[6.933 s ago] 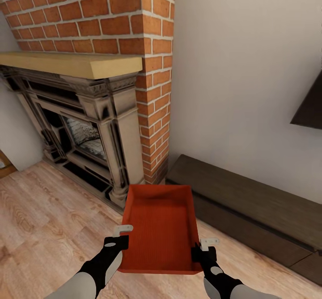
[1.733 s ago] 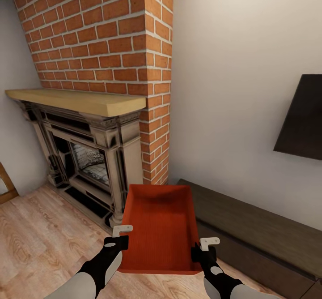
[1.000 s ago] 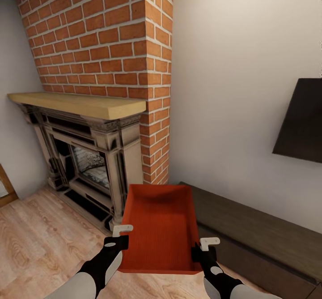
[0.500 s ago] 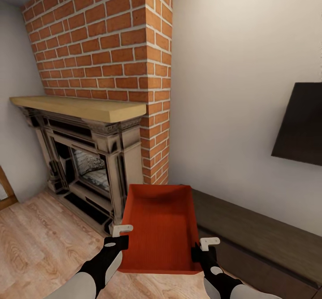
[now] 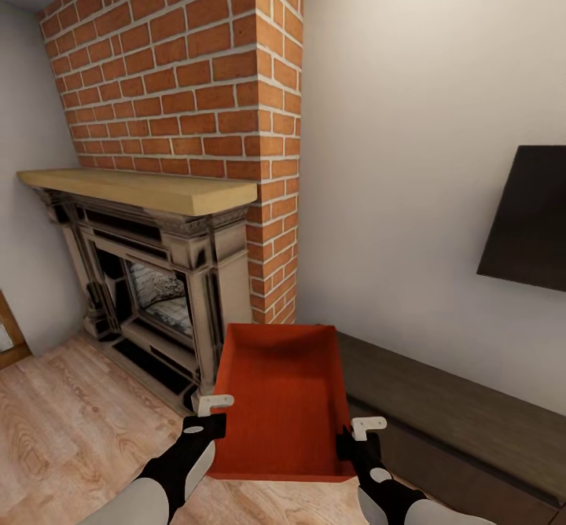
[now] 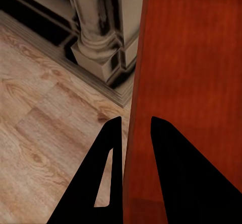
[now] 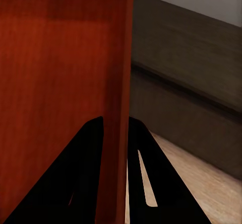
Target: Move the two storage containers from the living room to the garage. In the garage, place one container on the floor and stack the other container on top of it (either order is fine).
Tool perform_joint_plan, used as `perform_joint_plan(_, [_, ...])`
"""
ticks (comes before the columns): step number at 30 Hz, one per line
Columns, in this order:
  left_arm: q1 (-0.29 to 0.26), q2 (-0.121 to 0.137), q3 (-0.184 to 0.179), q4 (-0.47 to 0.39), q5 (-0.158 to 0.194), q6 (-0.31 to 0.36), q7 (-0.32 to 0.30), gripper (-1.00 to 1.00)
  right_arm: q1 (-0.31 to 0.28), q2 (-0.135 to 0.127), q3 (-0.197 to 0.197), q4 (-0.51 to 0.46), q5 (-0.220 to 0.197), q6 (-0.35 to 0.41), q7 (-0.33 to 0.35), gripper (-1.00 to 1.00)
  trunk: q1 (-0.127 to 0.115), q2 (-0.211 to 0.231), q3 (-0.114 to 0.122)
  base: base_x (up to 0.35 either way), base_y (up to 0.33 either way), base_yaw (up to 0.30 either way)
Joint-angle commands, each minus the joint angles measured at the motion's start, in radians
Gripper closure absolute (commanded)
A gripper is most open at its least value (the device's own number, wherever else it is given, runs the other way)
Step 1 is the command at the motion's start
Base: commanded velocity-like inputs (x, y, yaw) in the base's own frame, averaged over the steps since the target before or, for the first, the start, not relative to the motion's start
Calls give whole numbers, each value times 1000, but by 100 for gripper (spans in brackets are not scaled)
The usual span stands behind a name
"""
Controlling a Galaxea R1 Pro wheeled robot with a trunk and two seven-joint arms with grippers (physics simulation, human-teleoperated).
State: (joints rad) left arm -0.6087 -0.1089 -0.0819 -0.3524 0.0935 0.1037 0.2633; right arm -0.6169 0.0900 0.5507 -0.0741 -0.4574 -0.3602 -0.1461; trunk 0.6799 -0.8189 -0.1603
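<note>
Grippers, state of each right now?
Left gripper: shut on the storage container, pinching its left wall.
Right gripper: shut on the same storage container, pinching its right wall.

A red-brick chimney [image 5: 189, 77] rises above a light wood mantel [image 5: 141, 189] and a dark carved fireplace [image 5: 149, 289]. The wood-plank floor [image 5: 71, 423] meets a pale wall [image 5: 409, 116]. A low dark bench [image 5: 464, 415] runs along that wall, beneath a black screen [image 5: 531, 218].

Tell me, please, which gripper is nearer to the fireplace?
Left. The left gripper clamps the storage container's wall on the fireplace side; the right gripper grips the opposite wall, by the low bench.
</note>
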Motion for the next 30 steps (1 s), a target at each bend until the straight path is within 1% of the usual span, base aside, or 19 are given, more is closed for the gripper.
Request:
perform_joint_plan(1, [0,0,1,-3,-4,7,13,100,-1,0,-20,2,-20,-7,-9,100,0,-1,-1,0,0,0])
perform_joint_plan(5, [0,0,1,-3,-4,7,13,100,-1,0,-20,2,-20,-7,-9,100,0,-1,-1,0,0,-3])
perform_joint_plan(9, [0,0,1,-3,-4,7,13,100,-1,0,-20,2,-20,-7,-9,100,0,-1,-1,0,0,-139])
perform_joint_plan(30, [0,0,1,-2,-3,7,13,100,-1,0,-20,2,-20,-7,-9,100,0,-1,-1,0,0,-233])
